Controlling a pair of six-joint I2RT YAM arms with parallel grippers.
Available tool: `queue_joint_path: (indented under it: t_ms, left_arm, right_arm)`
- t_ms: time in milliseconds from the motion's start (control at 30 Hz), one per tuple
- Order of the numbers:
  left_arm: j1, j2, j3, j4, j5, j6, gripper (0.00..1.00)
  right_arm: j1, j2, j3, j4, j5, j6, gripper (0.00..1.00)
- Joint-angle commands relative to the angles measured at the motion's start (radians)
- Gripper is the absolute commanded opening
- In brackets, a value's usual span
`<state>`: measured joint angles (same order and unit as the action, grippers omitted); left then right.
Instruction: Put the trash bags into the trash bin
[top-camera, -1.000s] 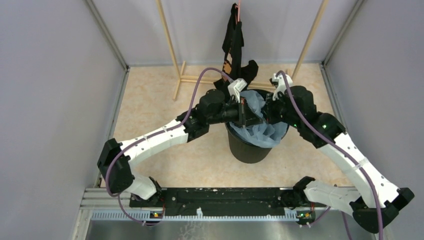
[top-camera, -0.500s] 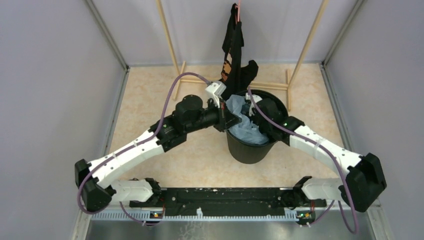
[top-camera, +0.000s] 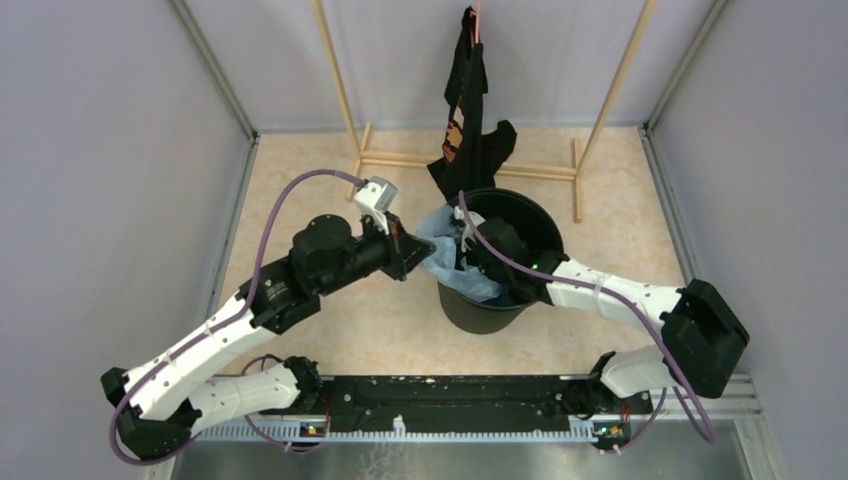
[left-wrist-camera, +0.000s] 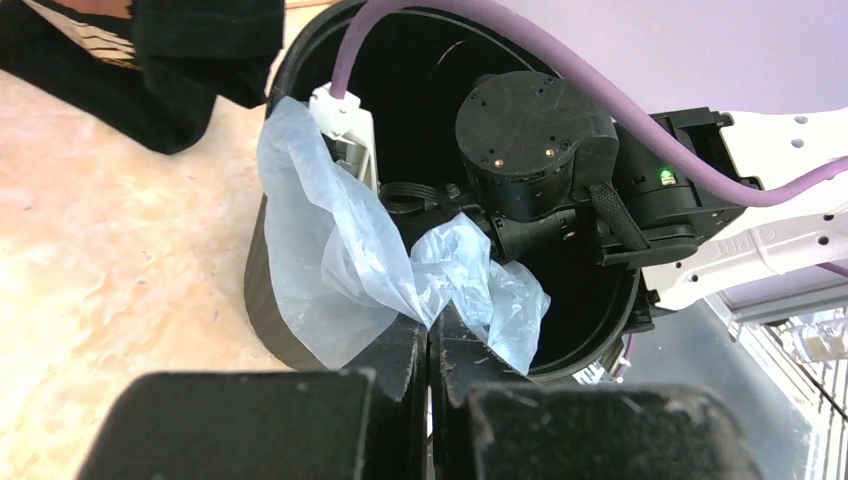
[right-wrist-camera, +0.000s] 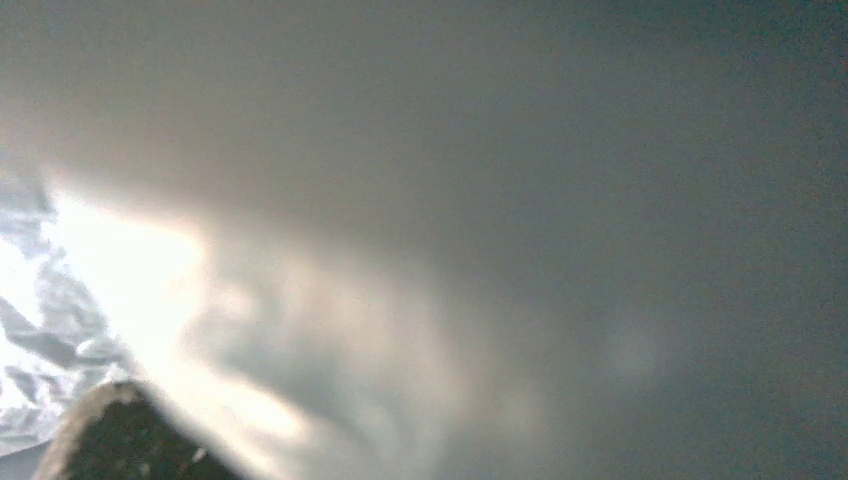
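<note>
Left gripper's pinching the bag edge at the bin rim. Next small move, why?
Probably ease the left gripper downward outside the round glossy black plastic bin, drawing the thin light-blue plastic bag over the rim: its pinched edge already drapes there, while the right arm reaches inside the bin.

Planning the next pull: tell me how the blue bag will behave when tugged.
Probably floppy: the bag drapes in loose folds over the bin. Likely very light, being thin and translucent. It may slip or stretch where the left fingers pinch it.
</note>
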<state>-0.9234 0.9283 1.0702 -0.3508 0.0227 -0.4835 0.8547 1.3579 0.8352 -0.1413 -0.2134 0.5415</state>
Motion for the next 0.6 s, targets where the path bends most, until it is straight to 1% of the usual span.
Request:
queue_joint_path:
  t_ms: [0, 67, 133, 233, 300, 433, 467, 533, 567]
  left_arm:
    - [0.003, -0.065, -0.019, -0.042, -0.055, 0.007, 0.0]
    - [0.003, -0.071, -0.018, -0.031, -0.032, 0.006, 0.0]
    - [0.003, -0.063, -0.012, 0.0, 0.026, 0.01, 0.0]
    - [0.002, -0.028, 0.016, 0.051, 0.106, 0.023, 0.0]
    - [0.002, 0.0, 0.041, 0.079, 0.141, 0.034, 0.0]
    - [0.003, 0.043, 0.081, 0.104, 0.154, 0.049, 0.0]
    - [0.002, 0.045, 0.084, 0.107, 0.153, 0.049, 0.0]
    - [0.003, 0.043, 0.083, 0.109, 0.141, 0.049, 0.0]
    - [0.002, 0.036, 0.08, 0.108, 0.131, 0.049, 0.0]
  right_arm:
    - [0.03, 0.027, 0.047, 0.069, -0.03, 0.026, 0.0]
    - [0.03, -0.006, 0.098, -0.018, 0.033, -0.01, 0.0]
    - [0.03, -0.056, 0.156, -0.124, 0.119, -0.05, 0.0]
    - [0.027, -0.132, 0.249, -0.294, 0.276, -0.113, 0.0]
    - [0.025, -0.179, 0.303, -0.377, 0.35, -0.148, 0.0]
    - [0.018, -0.263, 0.379, -0.488, 0.449, -0.196, 0.1]
    - [0.017, -0.28, 0.391, -0.511, 0.47, -0.202, 0.11]
    - [0.015, -0.311, 0.407, -0.549, 0.519, -0.216, 0.09]
    - [0.014, -0.329, 0.412, -0.562, 0.545, -0.225, 0.06]
